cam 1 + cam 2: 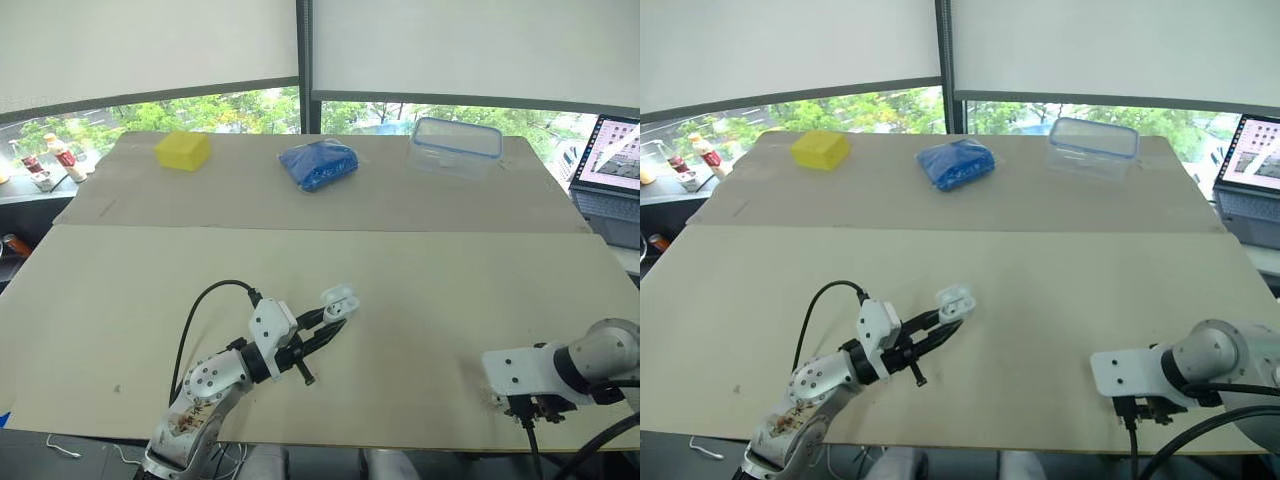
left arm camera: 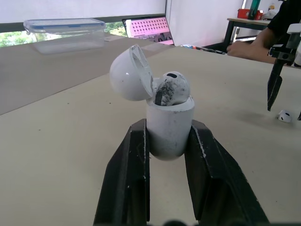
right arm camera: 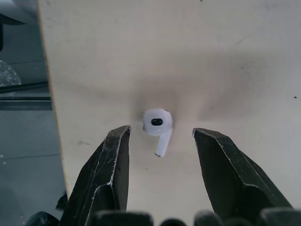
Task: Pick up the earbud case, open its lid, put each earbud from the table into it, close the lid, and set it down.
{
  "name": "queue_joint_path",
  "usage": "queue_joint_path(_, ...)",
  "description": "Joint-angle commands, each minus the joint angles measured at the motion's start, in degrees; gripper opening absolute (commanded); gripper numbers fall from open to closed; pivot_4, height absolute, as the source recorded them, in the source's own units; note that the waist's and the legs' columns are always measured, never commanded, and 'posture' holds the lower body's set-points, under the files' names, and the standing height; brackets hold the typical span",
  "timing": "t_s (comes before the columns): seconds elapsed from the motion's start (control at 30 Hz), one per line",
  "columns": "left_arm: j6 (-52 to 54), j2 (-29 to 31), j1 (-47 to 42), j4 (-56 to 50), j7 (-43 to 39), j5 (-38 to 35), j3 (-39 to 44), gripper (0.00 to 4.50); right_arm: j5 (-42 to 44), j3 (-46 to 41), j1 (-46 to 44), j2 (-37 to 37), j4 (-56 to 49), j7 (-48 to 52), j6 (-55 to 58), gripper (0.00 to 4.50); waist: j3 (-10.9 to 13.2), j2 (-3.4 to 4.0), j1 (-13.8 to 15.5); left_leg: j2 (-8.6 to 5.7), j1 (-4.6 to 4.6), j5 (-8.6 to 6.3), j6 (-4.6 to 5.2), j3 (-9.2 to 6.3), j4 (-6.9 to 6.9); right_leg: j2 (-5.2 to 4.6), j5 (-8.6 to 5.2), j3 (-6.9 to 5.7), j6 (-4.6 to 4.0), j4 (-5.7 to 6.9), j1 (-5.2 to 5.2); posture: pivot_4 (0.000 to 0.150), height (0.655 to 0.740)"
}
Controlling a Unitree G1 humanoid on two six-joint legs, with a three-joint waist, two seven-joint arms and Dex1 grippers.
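My left gripper [image 1: 333, 318] is shut on the body of the white earbud case [image 2: 169, 129], held upright well above the table. The case's lid [image 2: 128, 74] is hinged open, and one scuffed earbud [image 2: 172, 87] sits in the case. A second white earbud [image 3: 157, 125] lies on the table close to the front edge, on the right. My right gripper [image 3: 161, 136] hangs over it, pointing down and open, with one finger on each side of the earbud and not touching it. From the head, that gripper [image 1: 530, 405] shows at the table's front right.
At the far side of the table [image 1: 420, 300] lie a yellow sponge [image 1: 183, 150], a blue cloth [image 1: 318, 163] and a clear lidded container [image 1: 455, 145]. A laptop [image 1: 610, 160] stands off the right end. A person's hand [image 2: 244, 47] rests beyond the table.
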Motion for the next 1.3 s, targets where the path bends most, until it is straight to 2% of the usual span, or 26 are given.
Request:
queue_joint_path(0.03, -0.48, -0.09, -0.08, -2.09, 0.1, -0.2, -0.18, 0.53, -0.81, 1.25, -1.5, 0.41, 0.3, -0.25, 0.82, 2.39, 0.0, 0.0, 0.04, 0.0, 0.0, 0.0, 0.0, 0.0, 0.0, 0.0, 0.0, 0.0, 0.0, 0.0, 0.0, 0.15, 0.6859)
queue_joint_path(0.6, -0.58, -0.06, -0.57, -1.75, 0.01, -0.15, -0.26, 0.53, 0.52, 4.23, -2.99, 1.66, -1.14, 1.51, 2.78, 2.39, -0.01, -0.08, -0.02, 0.03, 0.04, 0.0, 0.0, -0.01, 0.0, 0.02, 0.0, -0.01, -0.01, 0.0, 0.03, 0.15, 0.6859)
queue_joint_path(0.73, -0.6, -0.12, -0.82, -1.49, -0.03, 0.0, -0.37, 0.53, 0.31, 4.95, -4.01, 2.06, -1.18, 1.92, 2.73, 1.26, -0.02, -0.12, -0.11, 0.03, 0.03, 0.0, 0.0, -0.01, 0.0, 0.02, 0.0, -0.01, 0.0, 0.0, 0.03, 0.15, 0.6859)
queue_joint_path(0.8, -0.72, -0.2, -0.8, -1.33, -0.04, 0.15, -0.53, 0.53, 0.33, 5.1, -4.67, 2.28, -1.29, 2.14, 2.89, 0.54, -0.05, -0.18, -0.32, 0.05, 0.05, 0.0, 0.0, -0.01, 0.0, 0.04, 0.01, -0.01, -0.01, 0.0, 0.03, 0.15, 0.6859)
queue_joint_path(0.83, -0.79, -0.24, -0.8, -1.26, -0.04, 0.21, -0.61, 0.53, 0.4, 5.02, -4.85, 2.25, -1.31, 2.24, 2.89, 0.34, -0.06, -0.18, -0.35, 0.07, 0.06, 0.0, 0.0, -0.01, 0.0, 0.05, 0.01, -0.01, -0.02, 0.01, 0.03, 0.15, 0.6859)
queue_joint_path(1.13, -1.61, -0.8, -1.72, 0.17, -0.29, 0.54, -0.86, 0.53, 3.62, -2.63, -3.65, 1.95, -1.8, 0.78, 2.81, 0.34, -0.04, -0.14, -0.02, 0.03, 0.02, 0.0, 0.0, 0.0, 0.01, 0.02, 0.01, -0.01, -0.02, 0.03, 0.01, 0.15, 0.6859)
queue_joint_path(1.2, -2.35, -1.44, -3.1, 1.3, -0.57, 0.42, -0.87, 0.53, 9.15, -8.34, -6.9, 7.06, -2.25, -2.0, 4.33, 0.34, -0.03, -0.18, 0.01, 0.03, 0.02, 0.0, 0.0, 0.0, 0.01, 0.02, 0.01, 0.0, -0.02, 0.02, 0.02, 0.15, 0.6859)
queue_joint_path(1.3, -3.86, -2.52, -5.51, 4.49, -1.2, 0.5, -0.84, 0.53, 15.95, -12.33, -10.8, 13.77, -3.28, -4.93, 8.24, 0.34, -0.02, -0.2, 0.02, 0.02, 0.0, 0.0, 0.0, 0.0, 0.04, 0.03, 0.02, -0.01, -0.02, 0.03, 0.02, 0.15, 0.6859)
